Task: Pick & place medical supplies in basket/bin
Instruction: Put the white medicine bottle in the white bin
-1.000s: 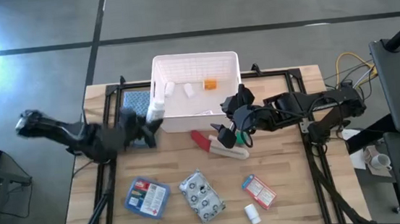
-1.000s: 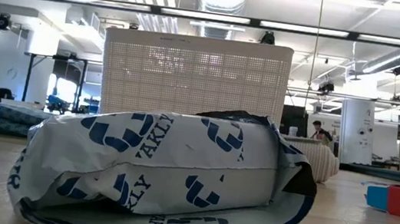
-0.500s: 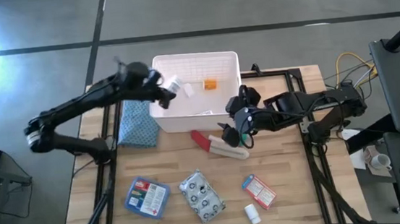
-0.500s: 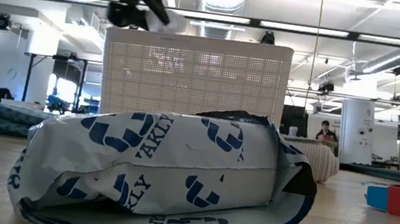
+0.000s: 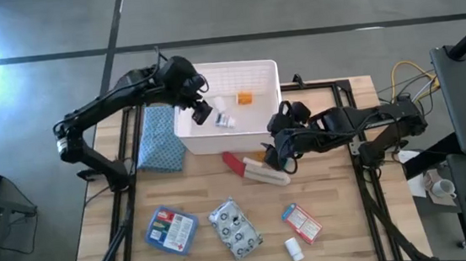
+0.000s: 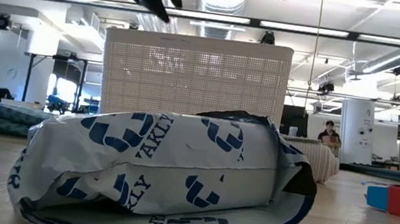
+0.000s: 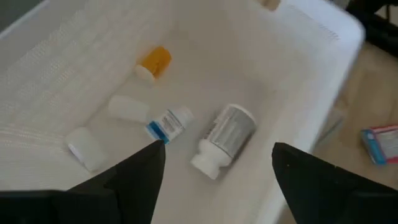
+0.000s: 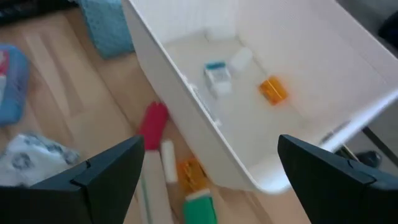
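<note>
My left gripper [image 5: 204, 114] hangs above the white slotted plastic basket [image 5: 267, 70], fingers spread and empty, its white pill bottle [image 7: 225, 138] now dropped; right gripper [image 5: 279, 153] waits open beside the basket's near wall.

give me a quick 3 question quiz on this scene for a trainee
1. True or false: the left end effector hangs open over the white slotted plastic basket.
2. Which item lies inside the basket? A) orange pill bottle B) grey-white spotted pouch C) blue flat packet
3. Fill in: the red tube lies on the wooden table in front of the ____.

Key: 1 true; 2 A; 3 basket
</note>
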`<state>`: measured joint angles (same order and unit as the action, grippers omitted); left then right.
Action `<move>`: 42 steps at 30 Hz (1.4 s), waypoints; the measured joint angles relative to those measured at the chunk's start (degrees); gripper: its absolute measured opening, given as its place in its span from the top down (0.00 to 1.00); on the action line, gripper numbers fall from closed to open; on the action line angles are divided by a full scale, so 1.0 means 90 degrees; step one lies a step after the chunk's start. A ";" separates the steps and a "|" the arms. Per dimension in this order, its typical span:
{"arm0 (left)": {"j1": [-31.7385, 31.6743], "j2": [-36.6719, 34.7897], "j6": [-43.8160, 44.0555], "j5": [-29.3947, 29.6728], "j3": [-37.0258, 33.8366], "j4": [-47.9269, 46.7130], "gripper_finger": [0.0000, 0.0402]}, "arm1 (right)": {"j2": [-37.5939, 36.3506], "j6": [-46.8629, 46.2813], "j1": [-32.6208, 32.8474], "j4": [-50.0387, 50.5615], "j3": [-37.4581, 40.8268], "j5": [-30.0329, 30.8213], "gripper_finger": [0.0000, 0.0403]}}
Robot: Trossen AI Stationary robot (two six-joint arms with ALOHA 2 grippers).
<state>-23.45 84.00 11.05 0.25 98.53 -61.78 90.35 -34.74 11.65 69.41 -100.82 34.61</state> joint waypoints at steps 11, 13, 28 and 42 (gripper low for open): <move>0.2432 -0.1880 0.2012 0.1283 -0.1417 0.0103 0.31 | -0.0010 -0.2180 0.0945 0.1748 0.0844 -0.1454 0.11; 0.3043 -0.2264 0.2603 0.1766 -0.2003 0.0349 0.31 | -0.0010 -0.2528 0.1148 0.1458 0.1184 -0.1808 0.11; 0.5440 -0.3496 0.5201 0.2685 -0.5689 0.4164 0.31 | 0.0371 -0.4946 0.2347 -0.2303 0.3553 -0.4877 0.11; 0.5849 -0.3038 0.5301 0.2683 -0.5616 0.4293 0.31 | 0.1785 -0.6246 0.2786 -0.3060 0.2902 -0.5020 0.11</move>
<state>29.18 56.66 58.76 24.40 47.99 -23.14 106.41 -90.96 36.73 41.87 -74.70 -10.57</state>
